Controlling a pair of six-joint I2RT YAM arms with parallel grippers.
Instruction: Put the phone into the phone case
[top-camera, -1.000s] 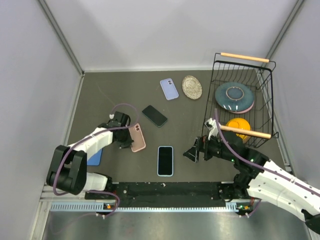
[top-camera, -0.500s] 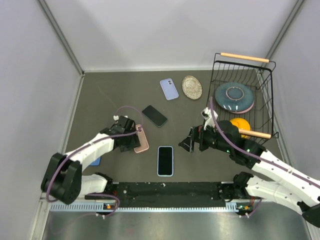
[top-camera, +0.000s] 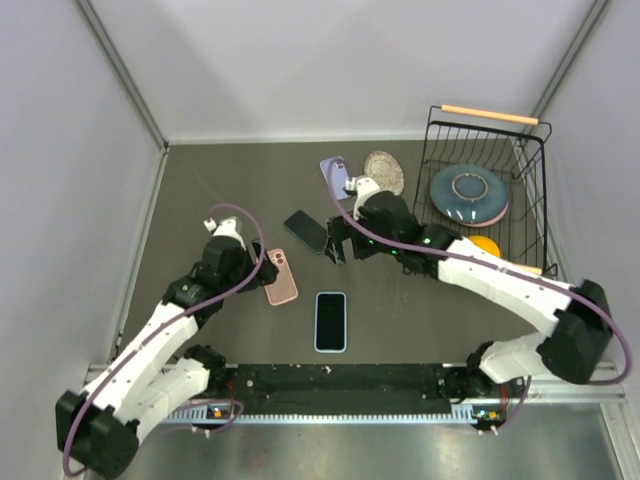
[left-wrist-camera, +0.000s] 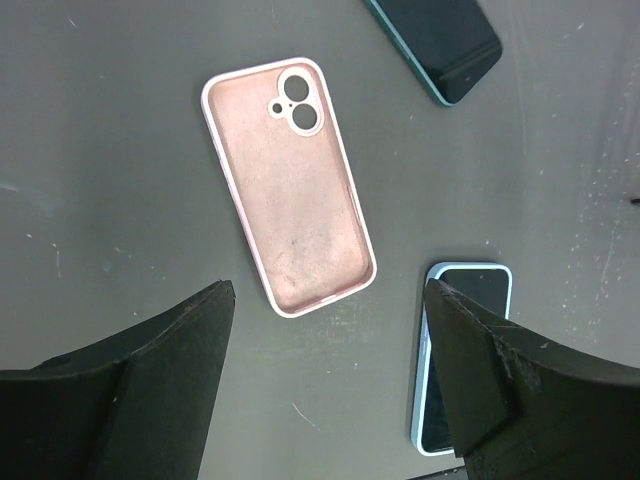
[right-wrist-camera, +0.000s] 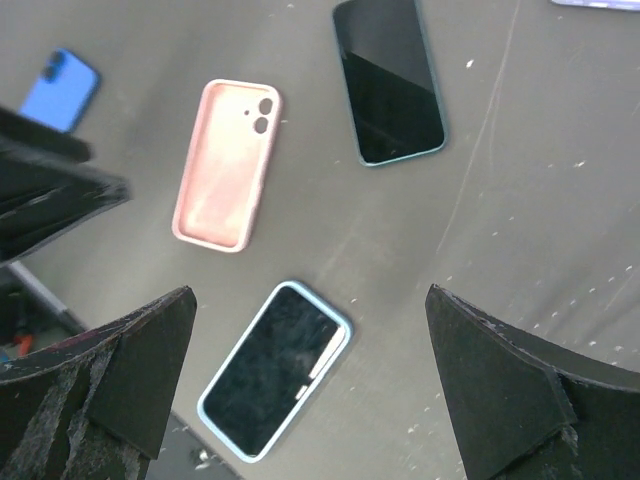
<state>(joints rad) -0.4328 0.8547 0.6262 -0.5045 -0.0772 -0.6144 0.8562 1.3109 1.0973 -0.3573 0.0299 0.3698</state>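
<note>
Dark grey tabletop (top-camera: 200, 190), your left gripper (left-wrist-camera: 328, 300) jaws apart beside empty pink phone case (left-wrist-camera: 290, 185), your right gripper (right-wrist-camera: 308, 300) spread wide near dark phone (right-wrist-camera: 388, 80), neither holding anything

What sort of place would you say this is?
Probably a robot test cell: plain grey walls enclose a dark table, robot arms sit at its near edge, and a pink phone case and wire basket look like props.

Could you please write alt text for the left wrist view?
An empty pink phone case lies hollow side up on the dark table, just beyond the left gripper, jaws open. A dark phone and a blue-cased phone lie to its right.
</note>
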